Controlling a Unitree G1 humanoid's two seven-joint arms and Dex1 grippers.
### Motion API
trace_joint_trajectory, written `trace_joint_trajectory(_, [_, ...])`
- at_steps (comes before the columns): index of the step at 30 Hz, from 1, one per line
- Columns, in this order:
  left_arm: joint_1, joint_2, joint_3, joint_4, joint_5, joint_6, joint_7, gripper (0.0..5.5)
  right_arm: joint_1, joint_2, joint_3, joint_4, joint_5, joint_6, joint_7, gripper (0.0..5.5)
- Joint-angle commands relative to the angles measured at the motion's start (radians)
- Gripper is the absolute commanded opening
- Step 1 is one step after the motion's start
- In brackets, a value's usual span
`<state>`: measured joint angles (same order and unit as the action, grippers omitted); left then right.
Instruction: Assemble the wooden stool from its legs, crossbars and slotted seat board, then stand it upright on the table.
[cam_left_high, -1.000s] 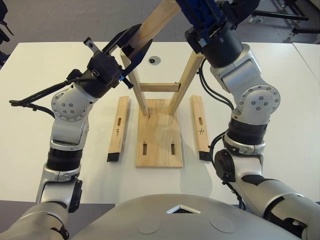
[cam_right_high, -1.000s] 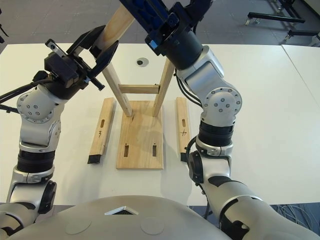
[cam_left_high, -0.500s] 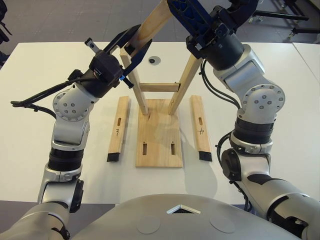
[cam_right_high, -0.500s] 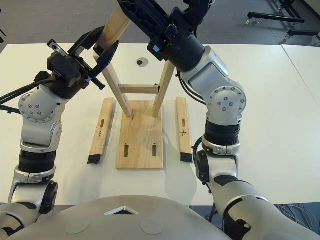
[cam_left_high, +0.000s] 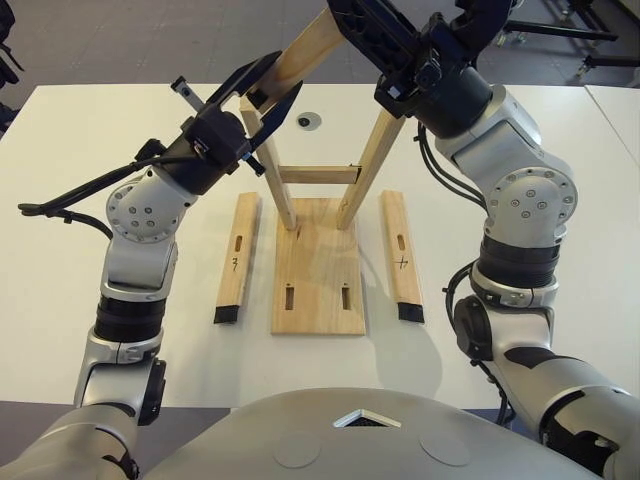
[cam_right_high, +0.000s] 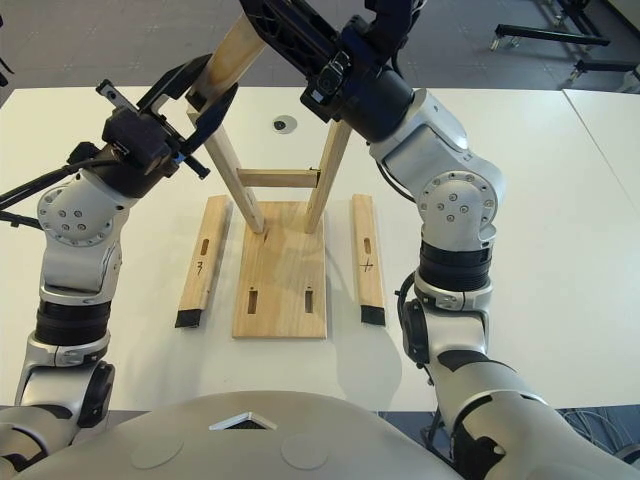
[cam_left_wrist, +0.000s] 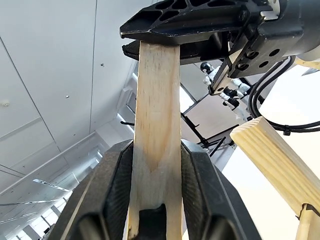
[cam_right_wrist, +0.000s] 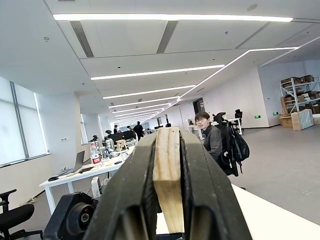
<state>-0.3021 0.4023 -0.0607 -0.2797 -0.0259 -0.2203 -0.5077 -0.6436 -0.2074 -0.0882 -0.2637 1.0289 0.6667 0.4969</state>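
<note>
White table (cam_left_high: 560, 200), job looks about half done: left gripper (cam_left_high: 272, 85) and right gripper (cam_left_high: 350, 20) both clamp the top bar (cam_left_high: 305, 50) over two upright legs (cam_left_high: 278, 190) and a crossbar (cam_left_high: 318, 175) at the seat board's (cam_left_high: 318, 300) far end, near slots (cam_left_high: 289, 297) unfilled, two loose legs (cam_left_high: 238, 258) flat alongside.

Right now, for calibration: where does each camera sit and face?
Left eye view: head, looking down at the table and seat board; left arm and right arm show.
Right eye view: head, same scene.
Left wrist view: left wrist, looking up along the wooden bar in left end effector.
Right wrist view: right wrist, facing the office past right end effector, gripping the same bar.
</note>
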Motion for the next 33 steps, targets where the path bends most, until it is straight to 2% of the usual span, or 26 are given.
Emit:
trace_joint_trajectory(1, [0.002,-0.008,0.073,0.045,0.002,0.066,0.077,1.98,-0.009,0.017,-0.044,-0.017,0.045,-0.027,0.022,0.4])
trace_joint_trajectory(6, [0.019,-0.033,0.166,0.072,-0.055,0.084,0.153,2.68,-0.018,0.02,-0.136,0.007,0.081,-0.064,-0.037,0.38])
trace_joint_trajectory(13, [0.078,-0.052,0.323,0.065,-0.015,0.123,0.341,2.68,-0.093,-0.11,-0.236,0.048,0.042,-0.043,-0.186,0.38])
trace_joint_trajectory(15, [0.103,-0.058,0.365,0.022,0.0,0.166,0.399,2.68,-0.086,-0.145,-0.294,0.032,0.2,0.022,-0.214,0.38])
trace_joint_trajectory(17, [0.144,-0.054,0.419,-0.035,0.002,0.229,0.438,2.68,0.054,-0.211,-0.361,0.025,0.573,0.15,-0.263,0.38])
trace_joint_trajectory(19, [0.196,-0.059,0.456,-0.106,0.006,0.282,0.46,2.68,0.231,-0.33,-0.375,0.012,0.862,0.305,-0.178,0.38])
trace_joint_trajectory(21, [0.258,-0.073,0.49,-0.176,0.009,0.32,0.477,2.68,0.355,-0.418,-0.357,0.035,0.939,0.436,-0.092,0.38])
trace_joint_trajectory(24, [0.33,-0.097,0.515,-0.258,0.023,0.367,0.504,2.68,0.474,-0.554,-0.307,0.068,0.943,0.55,-0.059,0.38])
trace_joint_trajectory(26, [0.379,-0.127,0.514,-0.317,0.038,0.398,0.528,2.68,0.511,-0.622,-0.276,0.068,0.884,0.546,-0.141,0.38])
trace_joint_trajectory(29, [0.442,-0.174,0.513,-0.387,0.05,0.425,0.554,2.68,0.514,-0.655,-0.235,0.012,0.797,0.486,-0.288,0.38])
trace_joint_trajectory(33, [0.464,-0.179,0.515,-0.413,0.057,0.432,0.556,2.68,0.524,-0.641,-0.217,-0.118,0.654,0.389,-0.473,0.38])
